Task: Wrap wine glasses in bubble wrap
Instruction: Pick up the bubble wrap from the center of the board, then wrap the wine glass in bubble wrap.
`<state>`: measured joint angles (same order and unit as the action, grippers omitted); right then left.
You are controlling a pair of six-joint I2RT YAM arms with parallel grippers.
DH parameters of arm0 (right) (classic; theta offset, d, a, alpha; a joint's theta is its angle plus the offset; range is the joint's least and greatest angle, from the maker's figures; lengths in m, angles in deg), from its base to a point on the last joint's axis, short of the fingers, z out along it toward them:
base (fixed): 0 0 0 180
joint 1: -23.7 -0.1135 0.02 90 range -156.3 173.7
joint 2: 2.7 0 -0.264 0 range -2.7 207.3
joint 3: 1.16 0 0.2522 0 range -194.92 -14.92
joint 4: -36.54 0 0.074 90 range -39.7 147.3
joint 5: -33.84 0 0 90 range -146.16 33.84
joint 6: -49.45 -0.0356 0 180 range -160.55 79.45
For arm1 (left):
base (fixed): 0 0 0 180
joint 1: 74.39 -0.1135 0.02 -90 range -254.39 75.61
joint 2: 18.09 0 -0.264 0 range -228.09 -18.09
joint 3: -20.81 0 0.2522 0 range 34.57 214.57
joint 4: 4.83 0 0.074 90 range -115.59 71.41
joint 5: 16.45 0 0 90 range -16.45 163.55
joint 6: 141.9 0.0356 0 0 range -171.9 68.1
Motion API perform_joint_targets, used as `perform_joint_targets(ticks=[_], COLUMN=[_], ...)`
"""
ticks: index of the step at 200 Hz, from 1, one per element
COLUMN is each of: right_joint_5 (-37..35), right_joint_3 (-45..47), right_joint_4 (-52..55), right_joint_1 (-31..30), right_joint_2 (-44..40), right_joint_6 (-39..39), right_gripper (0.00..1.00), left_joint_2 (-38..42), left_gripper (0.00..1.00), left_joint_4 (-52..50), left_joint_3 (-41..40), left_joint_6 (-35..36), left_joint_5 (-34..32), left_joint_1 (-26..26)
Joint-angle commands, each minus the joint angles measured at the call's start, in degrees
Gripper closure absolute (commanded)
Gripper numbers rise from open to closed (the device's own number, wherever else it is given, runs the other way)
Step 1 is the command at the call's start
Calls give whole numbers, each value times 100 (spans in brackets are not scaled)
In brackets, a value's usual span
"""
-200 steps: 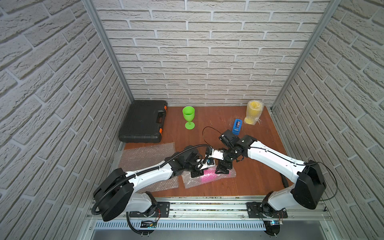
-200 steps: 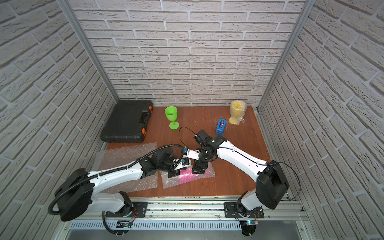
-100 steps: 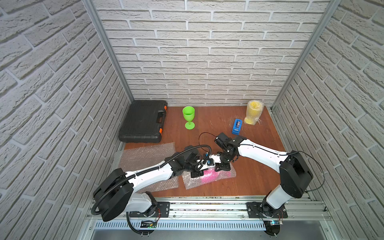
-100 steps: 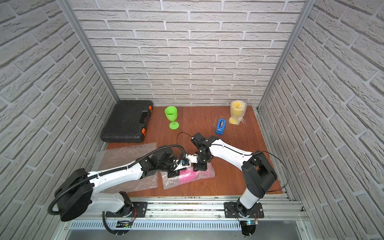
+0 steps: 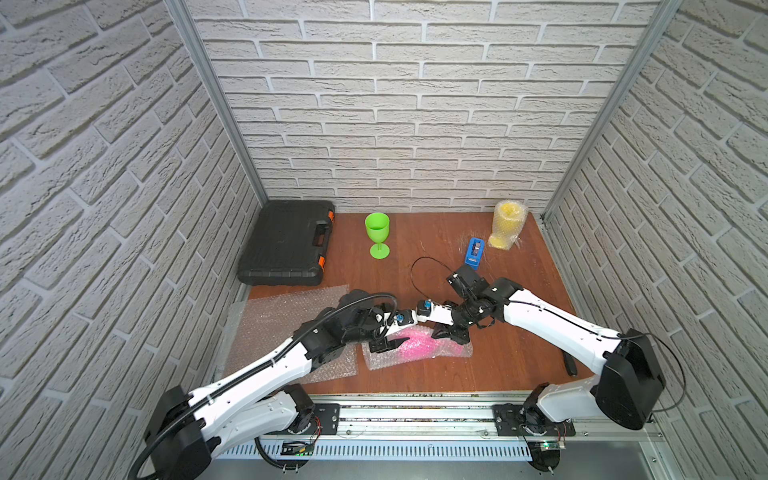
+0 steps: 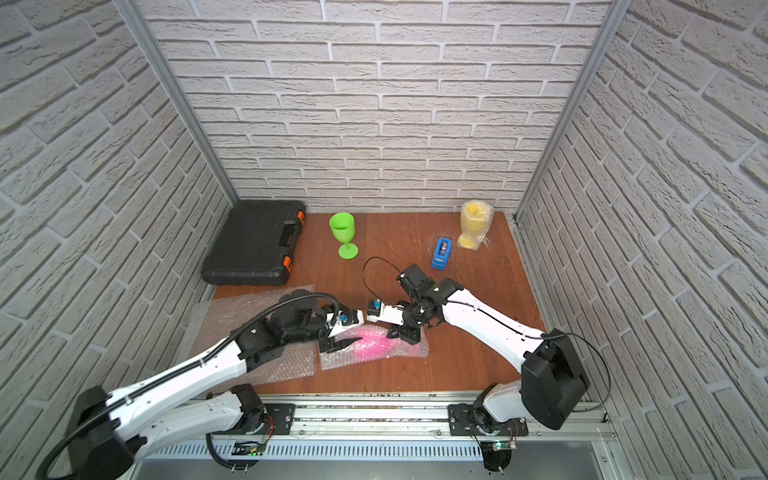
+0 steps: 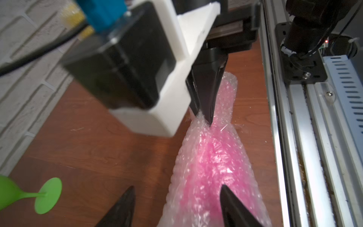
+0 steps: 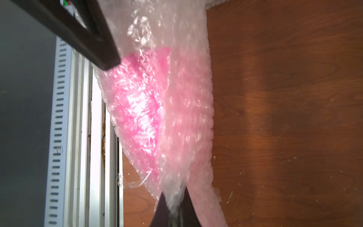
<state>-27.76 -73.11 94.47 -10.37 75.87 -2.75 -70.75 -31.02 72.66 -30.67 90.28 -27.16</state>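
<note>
A hot pink wine glass (image 5: 415,348) lies on its side near the table's front, rolled in bubble wrap (image 5: 455,348). My right gripper (image 8: 174,193) is shut on a bunched end of that wrap, which lifts toward the jaws. My left gripper (image 7: 176,188) stands open at the other end, one finger on each side of the wrapped pink wine glass (image 7: 212,163), and holds nothing. At the back, a neon green wine glass (image 5: 377,232) stands bare. A yellow wine glass (image 5: 507,224) stands wrapped. Another sheet of bubble wrap (image 5: 282,328) lies flat under my left arm.
A black tool case (image 5: 286,245) lies at the back left. A blue tape dispenser (image 5: 475,250) sits beside the yellow glass. A small dark object (image 5: 568,362) lies at the table's right edge. The metal rail (image 5: 415,409) runs just in front of the bundle.
My left gripper has opened and let go of the wrap. My right gripper has shut on the wrap's end, and its arm has shifted slightly.
</note>
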Motion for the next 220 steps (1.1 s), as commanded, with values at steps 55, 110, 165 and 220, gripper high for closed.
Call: perform_joint_targets(ticks=[55,110,165,220], right_joint_5=[201,660,625,526], right_joint_3=[875,915,827,769], right_joint_4=[-2092,-1990,-1850,-1848], right_joint_1=[480,480,482,480], right_joint_2=[-1688,-1940,-1898,-1749], right_joint_6=[-732,-537,-540,-648], right_gripper=[97,97,97,97], left_joint_2=[1633,1537,992,572], left_gripper=[2,2,2,18], left_joint_4=[-302,289,1894,1708], left_joint_3=[359,118,-275,-154], left_joint_6=[-2406,-3684,-4685,-4458], left_joint_5=[786,2250,3936,4299], left_joint_1=[-1343,-2460,-2762,-2762])
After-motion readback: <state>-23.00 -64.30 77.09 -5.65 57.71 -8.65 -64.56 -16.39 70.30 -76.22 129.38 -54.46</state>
